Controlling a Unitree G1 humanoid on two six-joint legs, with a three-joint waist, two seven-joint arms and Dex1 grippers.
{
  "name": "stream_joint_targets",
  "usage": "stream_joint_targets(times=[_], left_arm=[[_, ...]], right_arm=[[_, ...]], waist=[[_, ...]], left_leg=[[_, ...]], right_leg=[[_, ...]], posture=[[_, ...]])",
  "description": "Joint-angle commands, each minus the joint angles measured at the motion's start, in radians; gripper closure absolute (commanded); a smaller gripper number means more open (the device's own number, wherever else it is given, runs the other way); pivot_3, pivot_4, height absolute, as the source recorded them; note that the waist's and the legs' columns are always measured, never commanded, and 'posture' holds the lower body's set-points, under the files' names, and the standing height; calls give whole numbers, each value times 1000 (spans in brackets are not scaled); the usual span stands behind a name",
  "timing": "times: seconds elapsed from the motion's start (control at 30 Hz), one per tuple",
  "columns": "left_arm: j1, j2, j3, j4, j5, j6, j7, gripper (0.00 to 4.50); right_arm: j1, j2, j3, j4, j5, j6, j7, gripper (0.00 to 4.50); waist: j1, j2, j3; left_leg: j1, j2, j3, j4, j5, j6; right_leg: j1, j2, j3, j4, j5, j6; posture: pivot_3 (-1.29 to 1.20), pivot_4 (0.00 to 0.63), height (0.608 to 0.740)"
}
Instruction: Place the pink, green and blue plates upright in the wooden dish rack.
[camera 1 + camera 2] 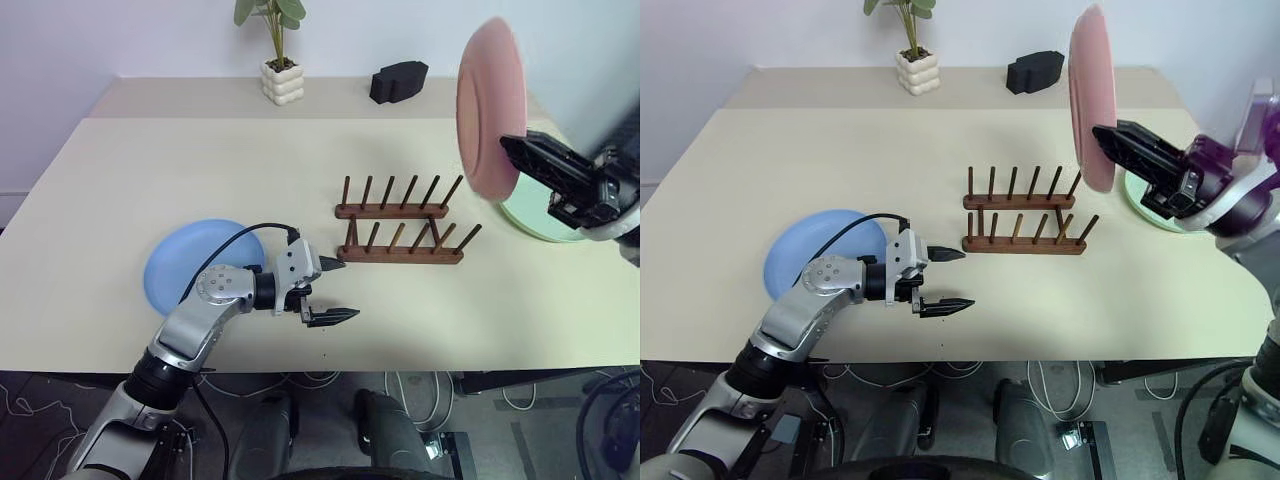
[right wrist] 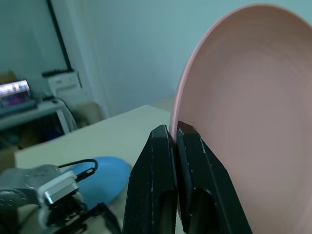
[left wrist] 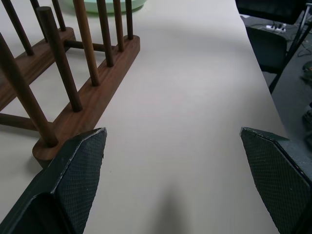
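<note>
Near the worktop's front edge, left of centre: blue plate (image 1: 200, 262), lying flat. Just beside it, toward the middle: left gripper (image 1: 330, 290), fingers spread wide with nothing between them, low over the worktop close to the front edge, aimed at the near left end of the wooden dish rack (image 1: 402, 232). In the left wrist view, bare worktop between the two pads and the rack's near rail end just beside one of them.

At mid-worktop: the rack, empty, two rails running left to right, pegs in a row along each and leaning slightly rightward. Slots therefore crosswise to the rails, so a plate goes in with its face turned along the rack's length.

Above and beyond the rack's right end: pink plate (image 1: 490, 108), raised clear of the worktop and standing nearly on edge, its face turned leftward, roughly matching the slots. Pinched at its lower rim by the right gripper (image 1: 520, 150), fingers clamped tight on the rim from the right side. Rack down and to the left of the held plate; right arm plainly the nearer for the right-hand slots. Likely next: lowering the plate edge-first between pegs.

Near the worktop's right edge: green plate (image 1: 535, 215), flat, partly hidden behind the right gripper.
</note>
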Motion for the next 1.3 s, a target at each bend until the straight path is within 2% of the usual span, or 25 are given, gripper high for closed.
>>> stream_joint_targets(times=[0.03, 0.63, 1.07, 1.17, 1.3], left_arm=[[-11, 2, 21, -32, -9, -2, -1, 0], [-17, 5, 29, -28, -11, 4, 4, 0], [-25, -45, 88, -30, -38, -39, 26, 0], [-20, -43, 86, -36, -36, -37, 29, 0], [-18, -41, 85, -43, -35, -32, 33, 0]], right_arm=[[17, 0, -41, 1, 90, 12, 8, 4490], [6, 32, 9, 211, 137, 43, 31, 4490], [-40, 34, 31, 326, 71, 30, 62, 4490], [-45, 39, 32, 340, 51, 18, 61, 3568], [-54, 45, 29, 355, 25, 0, 57, 1717]], waist=[[0, 0, 0], [0, 0, 0], [-1, 0, 0], [-1, 0, 0], [-1, 0, 0]], left_leg=[[0, 0, 0, 0, 0, 0], [0, 0, 0, 0, 0, 0], [0, 0, 0, 0, 0, 0], [0, 0, 0, 0, 0, 0], [0, 0, 0, 0, 0, 0]], right_leg=[[0, 0, 0, 0, 0, 0], [0, 1, 0, 0, 0, 0], [0, 1, 0, 0, 0, 0], [0, 1, 0, 0, 0, 0], [0, 1, 0, 0, 0, 0]], posture=[[0, 150, 736], [0, 150, 736], [0, 150, 736], [0, 150, 736], [0, 150, 736]])
